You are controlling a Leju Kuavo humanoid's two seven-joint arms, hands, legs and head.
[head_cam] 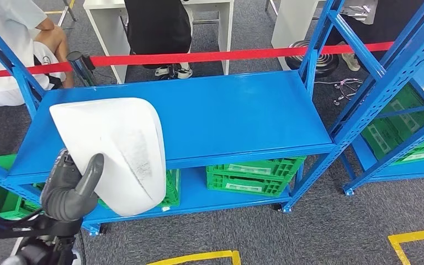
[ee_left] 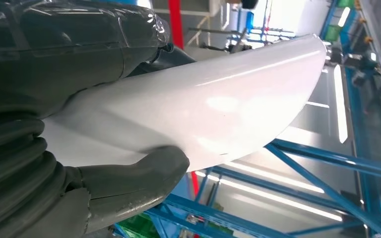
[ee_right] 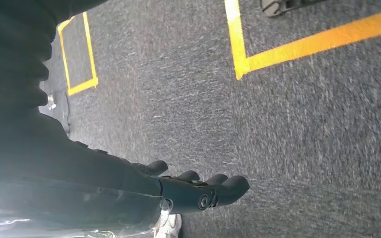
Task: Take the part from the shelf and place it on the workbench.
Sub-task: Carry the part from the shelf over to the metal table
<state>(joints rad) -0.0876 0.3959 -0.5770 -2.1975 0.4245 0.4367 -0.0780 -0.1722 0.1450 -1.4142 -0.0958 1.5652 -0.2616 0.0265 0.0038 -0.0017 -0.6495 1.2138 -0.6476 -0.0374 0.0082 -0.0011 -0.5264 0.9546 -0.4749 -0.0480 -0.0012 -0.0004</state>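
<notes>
Bright even light; glare on the white part [ee_left: 218, 114]; wrist views slightly blurred.

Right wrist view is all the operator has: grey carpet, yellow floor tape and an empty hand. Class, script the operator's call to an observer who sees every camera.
Operator: Is the part off the shelf?
Observer: Yes. The left hand holds the white curved part in front of the blue shelf.
Operator: How is it gripped?
Observer: In the left wrist view the thumb presses one face and the fingers wrap the other.
Operator: What remains on the rack?
Observer: Green crates sit on the lower level.
</notes>
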